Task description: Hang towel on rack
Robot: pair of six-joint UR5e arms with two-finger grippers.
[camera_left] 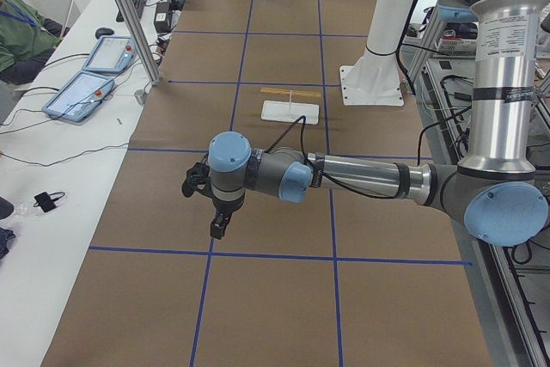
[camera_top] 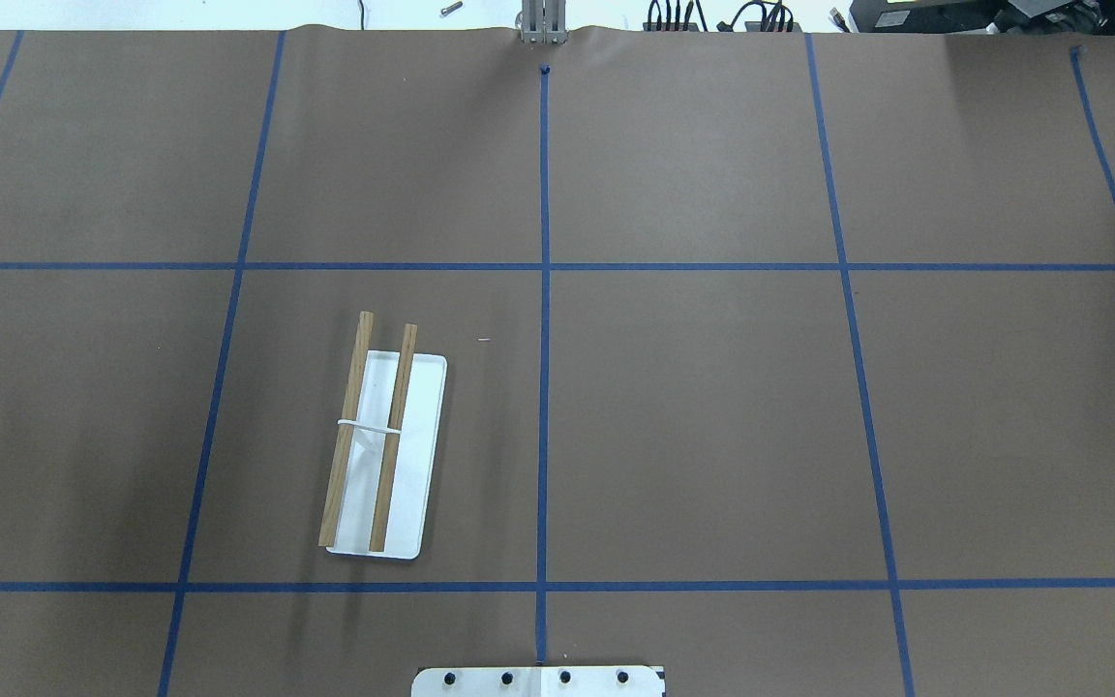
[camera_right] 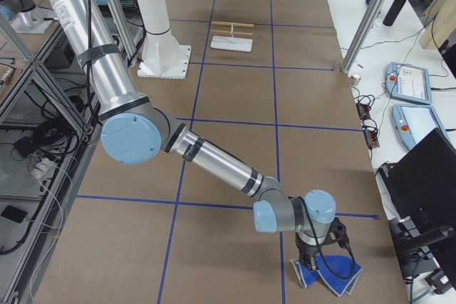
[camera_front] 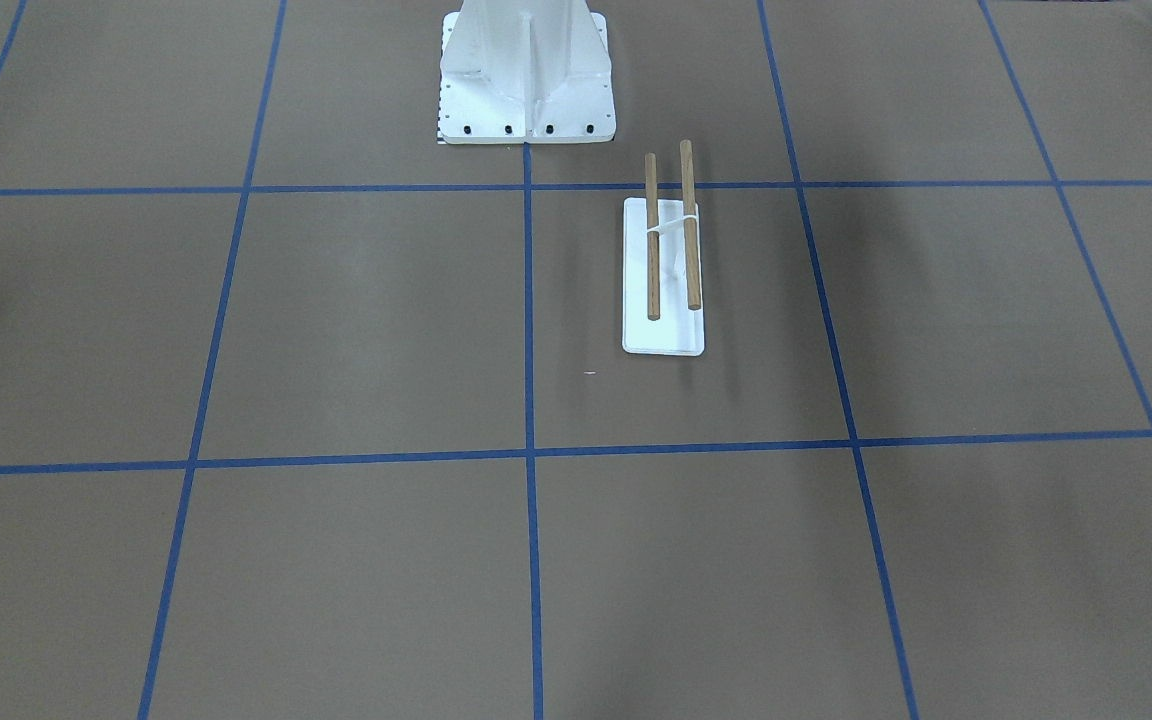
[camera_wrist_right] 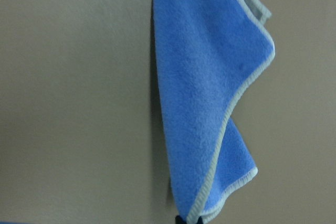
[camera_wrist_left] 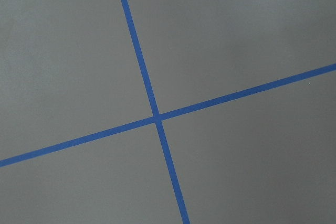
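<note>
Right gripper [camera_right: 308,261] closed on the towel [camera_right: 336,273] at lower right of the right-side view, left gripper [camera_left: 217,228] hovering over the table [camera_left: 284,298], jaws unclear, rack [camera_top: 378,455] standing well apart from the towel, left of centre overhead.

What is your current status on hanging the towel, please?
Right gripper down at the towel, closed on it. Left gripper hovers over a tape cross, state unclear. The rack far off, rods bare; white pedestal beside it.
</note>
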